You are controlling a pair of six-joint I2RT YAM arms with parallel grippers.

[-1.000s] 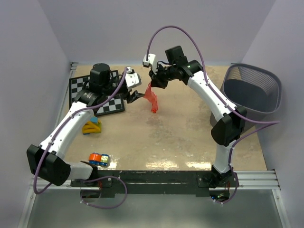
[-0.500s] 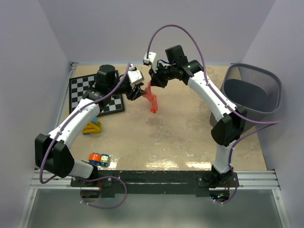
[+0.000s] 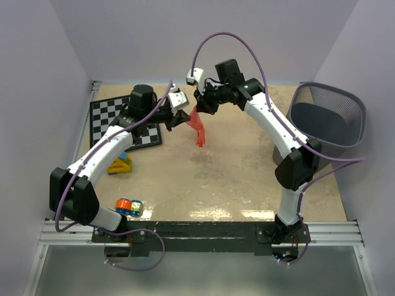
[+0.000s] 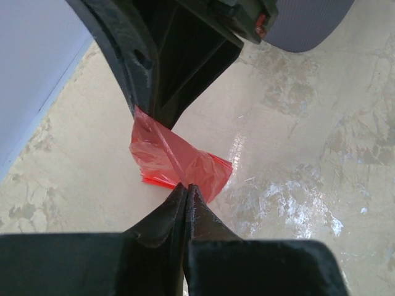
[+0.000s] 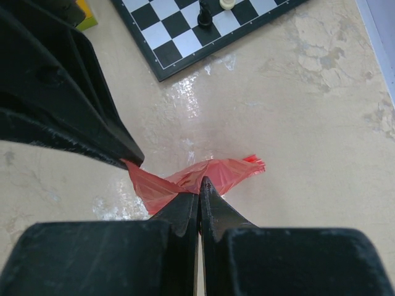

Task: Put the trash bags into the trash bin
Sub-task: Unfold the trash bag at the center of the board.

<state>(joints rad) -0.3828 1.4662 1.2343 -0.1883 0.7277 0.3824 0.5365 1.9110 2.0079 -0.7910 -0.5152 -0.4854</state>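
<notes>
Left wrist: crinkly red film bag (image 4: 168, 157)

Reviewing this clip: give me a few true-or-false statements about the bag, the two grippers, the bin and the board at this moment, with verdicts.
1. Both the left gripper and the right gripper are shut on the trash bag. True.
2. The trash bag is already inside the trash bin. False: it is held between the two grippers near the far middle of the table, well away from the bin.
3. The trash bin lies tipped on its side. False: it stands upright at the right edge, opening upward.
4. A chessboard lies at the far left of the table. True.
</notes>
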